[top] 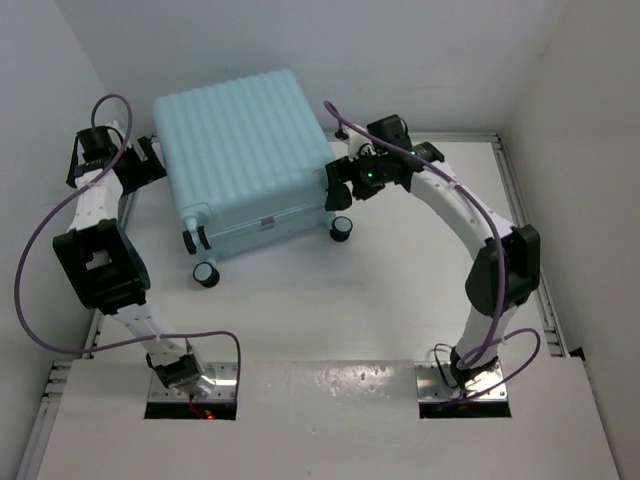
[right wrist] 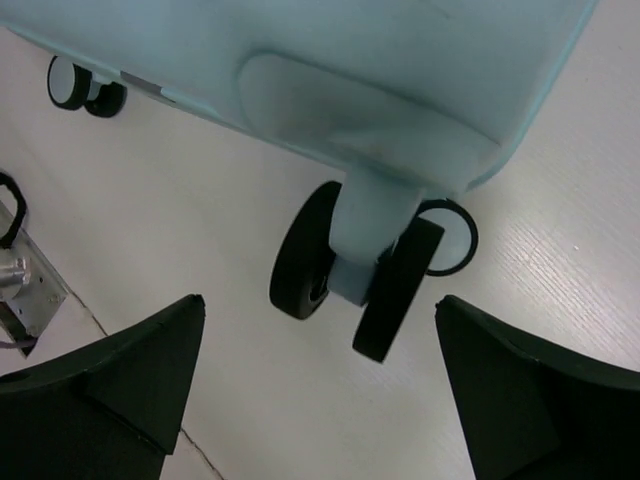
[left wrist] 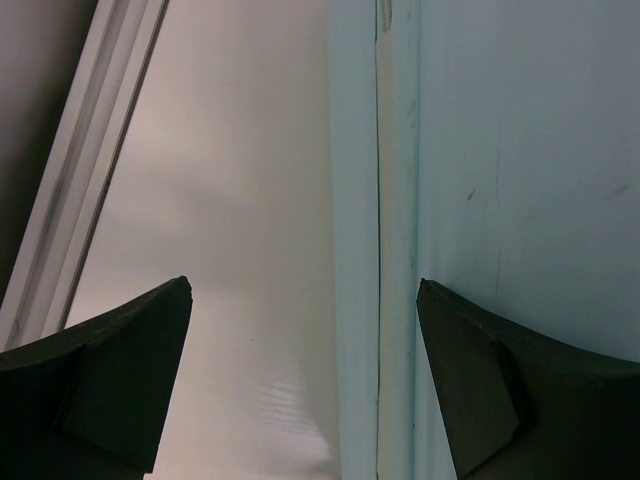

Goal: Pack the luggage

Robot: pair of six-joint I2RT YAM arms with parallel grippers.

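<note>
Top external | luggage (top: 245, 150) between left fingers (left wrist: 110, 380) and right fingers (right wrist: 110, 390) | both spread

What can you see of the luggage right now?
The luggage is a pale blue hard shell with ribbed ridges, shut, lying flat on the table. A seam runs along its side. Black wheels stick out from its near edge. The open left tool is at its left side, the open right tool at a wheel; neither grips it.
</note>
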